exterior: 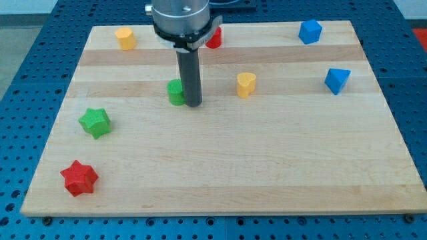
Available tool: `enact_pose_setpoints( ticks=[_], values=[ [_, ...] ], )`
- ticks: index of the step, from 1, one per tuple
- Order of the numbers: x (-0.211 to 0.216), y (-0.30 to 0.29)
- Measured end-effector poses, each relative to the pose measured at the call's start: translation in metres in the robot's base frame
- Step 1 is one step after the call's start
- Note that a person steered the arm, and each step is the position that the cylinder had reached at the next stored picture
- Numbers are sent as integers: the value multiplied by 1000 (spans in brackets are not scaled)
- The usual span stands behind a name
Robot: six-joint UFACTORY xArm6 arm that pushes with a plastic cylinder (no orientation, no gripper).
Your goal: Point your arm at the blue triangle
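Observation:
The blue triangle [337, 80] lies near the board's right edge, in the upper half. My tip [193, 104] rests on the board left of centre, far to the left of the blue triangle. It stands right beside a green block [176, 92], which the rod partly hides. A second blue block [309, 31], many-sided, sits at the view's top right, above and left of the triangle.
A yellow heart-like block [246, 85] lies between my tip and the triangle. A yellow block [125, 37] sits top left, a red block [215, 38] behind the rod. A green star [95, 123] and a red star [79, 178] lie at the left. The wooden board [267, 173] has blue pegboard around it.

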State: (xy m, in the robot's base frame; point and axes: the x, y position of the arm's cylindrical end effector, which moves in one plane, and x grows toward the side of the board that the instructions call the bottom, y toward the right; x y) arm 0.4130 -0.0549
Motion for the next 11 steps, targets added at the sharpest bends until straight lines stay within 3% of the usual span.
enact_pose_setpoints(
  ticks=[5,11],
  values=[
    [-22,-40],
    [-6,-62]
  ],
)
